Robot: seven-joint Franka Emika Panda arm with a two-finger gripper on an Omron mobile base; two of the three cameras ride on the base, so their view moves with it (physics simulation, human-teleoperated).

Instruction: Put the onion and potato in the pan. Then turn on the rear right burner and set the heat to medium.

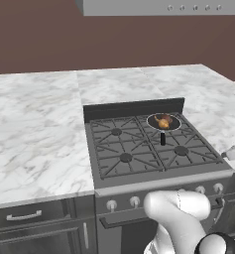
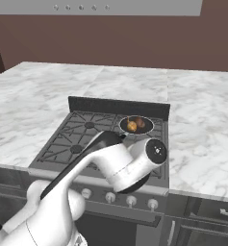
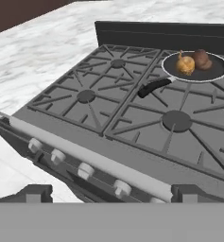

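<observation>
The pan (image 3: pixel 169 69) sits on the rear right burner, its black handle (image 3: pixel 153 87) pointing toward the stove's front. Inside it lie the golden-tan onion (image 3: pixel 185 64) and, touching it, the darker potato (image 3: pixel 201 59). The burner ring is hidden under the pan (image 1: pixel 151 121); its grate arms (image 1: pixel 186 127) stick out around it. Both base views show the onion (image 2: pixel 132 126) and potato (image 2: pixel 140 123) in the pan (image 2: pixel 122 126). My gripper (image 3: pixel 112 194) is open and holds nothing. It hangs in front of the stove's front edge, just above the knob row, well short of the pan.
A row of knobs (image 3: pixel 85 169) runs along the stove's front panel, also seen from the left base (image 1: pixel 134 201). The other three burners (image 3: pixel 177 120) are bare. Marble counter (image 1: pixel 34 139) flanks the stove on both sides. A dark backguard (image 2: pixel 118 106) stands behind the pan.
</observation>
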